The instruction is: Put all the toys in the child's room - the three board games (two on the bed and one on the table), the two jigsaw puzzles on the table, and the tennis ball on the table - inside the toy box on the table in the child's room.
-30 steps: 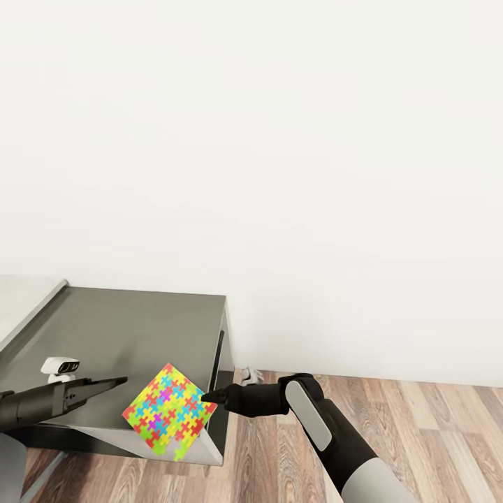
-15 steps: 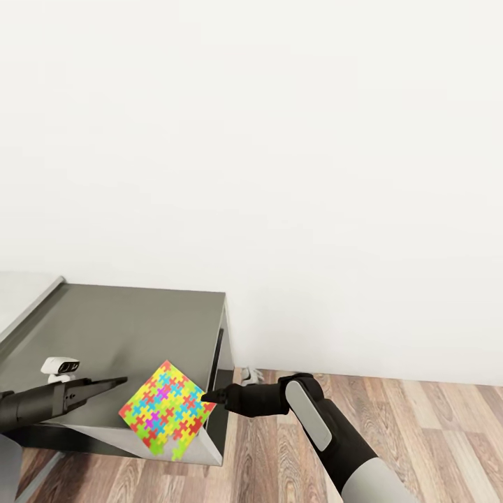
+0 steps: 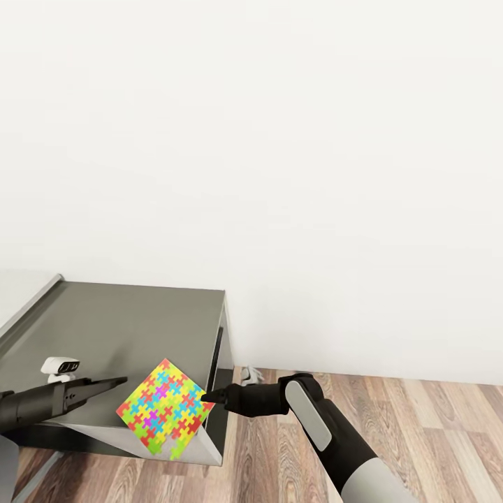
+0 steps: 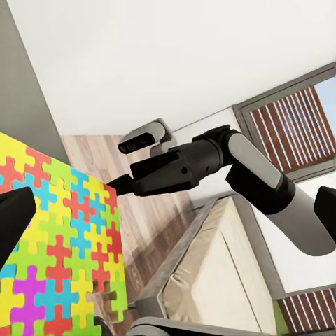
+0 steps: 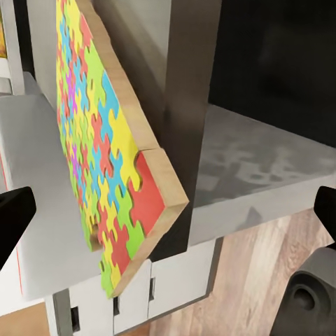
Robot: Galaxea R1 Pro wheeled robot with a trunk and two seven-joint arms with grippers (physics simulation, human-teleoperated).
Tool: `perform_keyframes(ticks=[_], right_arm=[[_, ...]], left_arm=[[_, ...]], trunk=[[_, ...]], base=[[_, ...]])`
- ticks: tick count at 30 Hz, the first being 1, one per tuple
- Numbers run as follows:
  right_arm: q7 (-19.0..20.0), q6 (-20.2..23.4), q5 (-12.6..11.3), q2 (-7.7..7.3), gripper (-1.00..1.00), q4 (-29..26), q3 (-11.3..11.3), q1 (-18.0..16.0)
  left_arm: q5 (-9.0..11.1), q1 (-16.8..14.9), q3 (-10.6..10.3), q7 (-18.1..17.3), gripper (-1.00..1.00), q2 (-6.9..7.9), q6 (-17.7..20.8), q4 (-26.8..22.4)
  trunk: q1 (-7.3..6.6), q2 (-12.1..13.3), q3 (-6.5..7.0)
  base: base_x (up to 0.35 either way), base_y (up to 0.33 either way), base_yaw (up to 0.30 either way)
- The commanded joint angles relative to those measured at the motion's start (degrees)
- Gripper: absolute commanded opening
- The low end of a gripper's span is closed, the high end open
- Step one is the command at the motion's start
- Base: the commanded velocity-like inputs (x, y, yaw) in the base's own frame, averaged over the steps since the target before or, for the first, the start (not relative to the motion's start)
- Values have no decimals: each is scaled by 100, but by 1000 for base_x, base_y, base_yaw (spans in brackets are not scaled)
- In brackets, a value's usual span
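Right gripper (image 3: pixel 207 397): tip at the right-hand corner of the jigsaw puzzle (image 3: pixel 166 409), touching or all but touching it. In the right wrist view its two dark fingers sit wide apart at the frame edges, spread open, with the puzzle's corner (image 5: pixel 150 210) between them but not pinched.

Left gripper (image 3: pixel 120 381): tip near the puzzle's left edge, just beside it. The left wrist view shows its fingers at opposite frame edges, parted, with the puzzle (image 4: pixel 56 259) in front of them.

Jigsaw puzzle: flat square of yellow, blue, pink, green and red interlocking pieces on a wood-coloured backing. Tilted up on edge at the front right corner of the table (image 3: pixel 126 328), over the dark grey section, between the two gripper tips.

Table: dark grey top, light grey section at the left, white drawer fronts (image 5: pixel 129 304) below.

Surroundings: white wall (image 3: pixel 279 175); wood-plank floor (image 3: pixel 419 426).
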Motion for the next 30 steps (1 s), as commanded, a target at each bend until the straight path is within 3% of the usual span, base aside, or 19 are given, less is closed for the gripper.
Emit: perform_keyframes(ticks=[1,15,30], right_arm=[[47,15,50,1,100,0,-5,-3],[48,15,50,2,100,0,-1,-5],[45,15,50,2,100,0,-1,-5]], left_arm=[[-1,-2,-1,-21,100,2,61,-1],[-1,-2,-1,-21,100,3,61,-13],[-1,-2,-3,-21,100,3,61,-14]], trunk=[[0,-3,-5],[0,-3,-5],[0,-3,-5]], base=[[0,0,0],[0,3,0],[0,87,0]])
